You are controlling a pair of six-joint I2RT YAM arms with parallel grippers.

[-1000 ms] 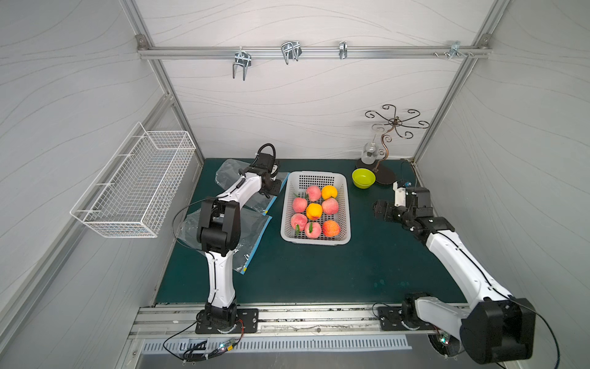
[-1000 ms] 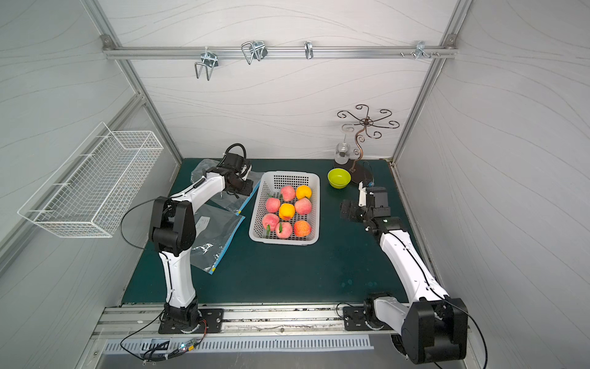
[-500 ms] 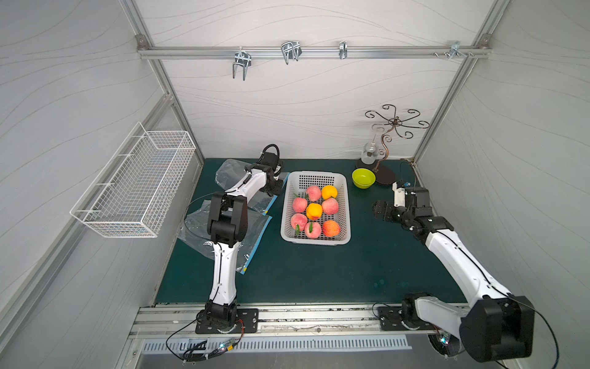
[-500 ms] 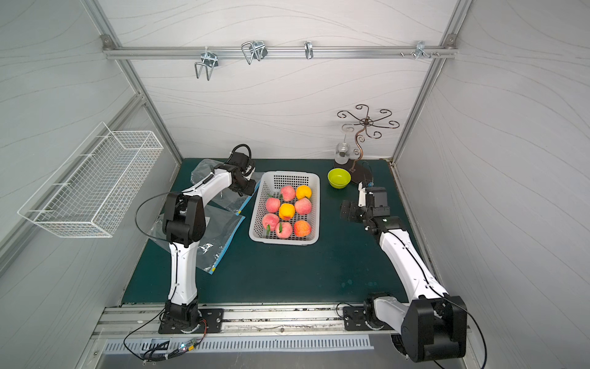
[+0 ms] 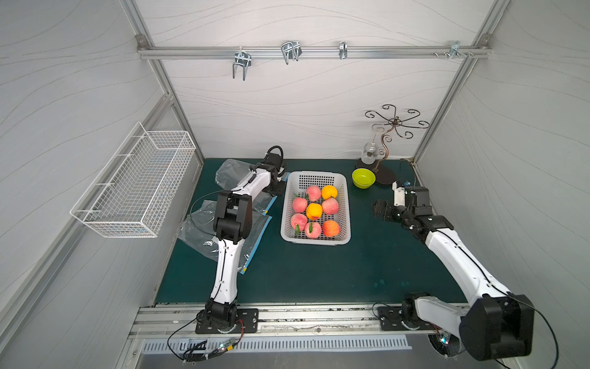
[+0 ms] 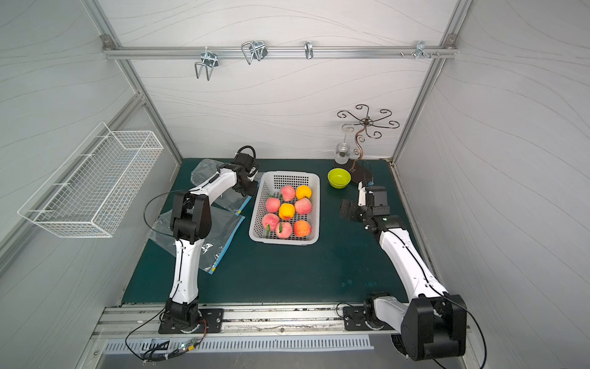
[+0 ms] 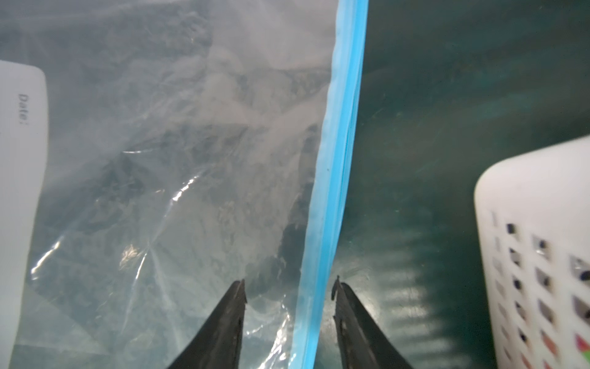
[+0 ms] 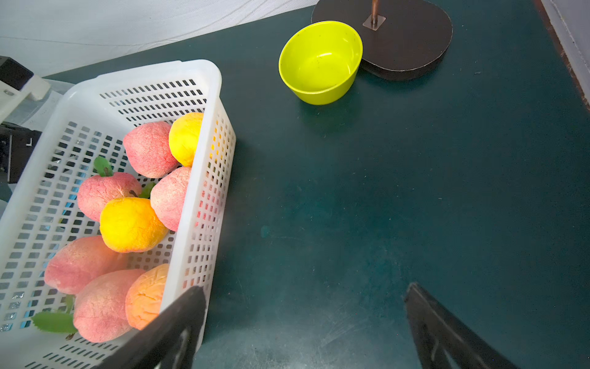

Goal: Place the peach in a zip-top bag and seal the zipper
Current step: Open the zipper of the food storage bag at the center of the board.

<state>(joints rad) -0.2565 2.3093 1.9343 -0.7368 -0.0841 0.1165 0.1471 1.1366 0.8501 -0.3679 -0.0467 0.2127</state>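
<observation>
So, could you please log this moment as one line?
left claw: open, astride bag zipper | right claw: open, empty | peaches: in basket

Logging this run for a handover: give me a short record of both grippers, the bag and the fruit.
left gripper: open, jaws either side of the blue zipper strip
right gripper: open, empty, above the mat beside the basket
bag: lying on the mat, no peach inside
peaches: in the white basket
</observation>
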